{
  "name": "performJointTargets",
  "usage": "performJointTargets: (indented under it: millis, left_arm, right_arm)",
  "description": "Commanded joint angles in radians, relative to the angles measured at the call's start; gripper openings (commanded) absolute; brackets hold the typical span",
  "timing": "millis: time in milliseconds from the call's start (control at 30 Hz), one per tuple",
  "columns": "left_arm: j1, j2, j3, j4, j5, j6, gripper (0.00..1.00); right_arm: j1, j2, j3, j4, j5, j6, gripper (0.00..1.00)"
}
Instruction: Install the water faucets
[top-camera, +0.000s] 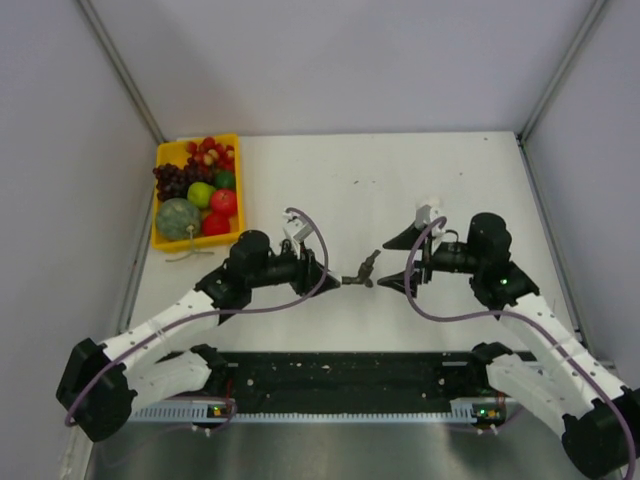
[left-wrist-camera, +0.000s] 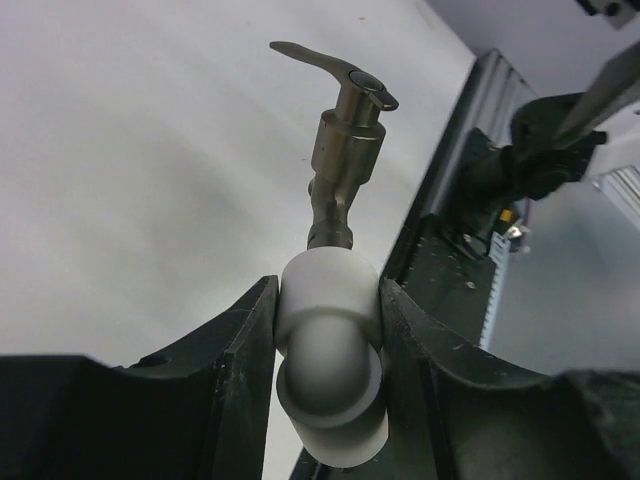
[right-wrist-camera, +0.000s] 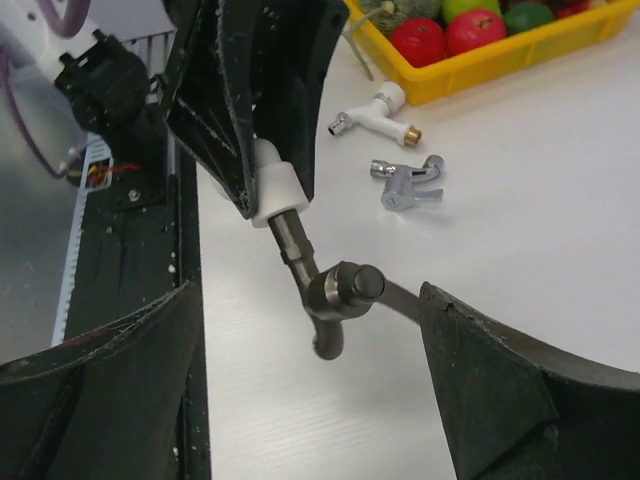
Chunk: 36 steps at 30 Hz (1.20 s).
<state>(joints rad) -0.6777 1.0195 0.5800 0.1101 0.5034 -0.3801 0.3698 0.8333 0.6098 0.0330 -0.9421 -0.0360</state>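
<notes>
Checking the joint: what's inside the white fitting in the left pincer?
The stem of the dark grey tap enters the white fitting; how deep is hidden by its wall.

Looking down on a white table (top-camera: 400, 180), we saw the left gripper (top-camera: 332, 282) closed on the end of a small dark faucet (top-camera: 362, 270) near the centre. The right gripper (top-camera: 384, 264) stood spread just beside it. A yellow tray (top-camera: 157, 225) of toy fruit (top-camera: 200, 195) sat at the back left.

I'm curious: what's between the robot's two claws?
The dark grey faucet, its white fitting clamped in the left gripper. The right gripper stands open beside it. The right wrist view shows it best.
</notes>
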Motion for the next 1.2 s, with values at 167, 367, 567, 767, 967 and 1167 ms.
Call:
performJointTargets:
  millis: [167,367,567,767,967,1167]
  left_arm:
    - [0.007,-0.067,0.119,0.085,0.351,-0.059,0.0]
    - [0.006,-0.084,0.133,0.083,0.363,-0.052,0.0]
    - [0.006,-0.061,0.173,0.045,0.327,-0.022,0.0]
    - [0.0,-0.07,0.175,0.017,0.186,0.024,0.0]
    - [-0.057,-0.104,0.123,0.032,-0.001,0.098,0.0]
    - [-0.109,-0.148,0.017,0.19,-0.132,0.133,0.0]
  right_arm:
    - [-0.005,0.084,0.205,-0.314,-0.388,-0.427,0.85]
    - [-0.003,0.133,0.2,-0.344,-0.455,-0.423,0.77]
    - [0.027,0.153,0.199,-0.343,-0.408,-0.398,0.62]
    - [0.044,0.164,0.191,-0.34,-0.279,-0.32,0.15]
    - [0.044,0.113,0.084,-0.097,-0.097,-0.009,0.0]
    - [0.047,0.101,0.013,0.079,0.072,0.318,0.0]
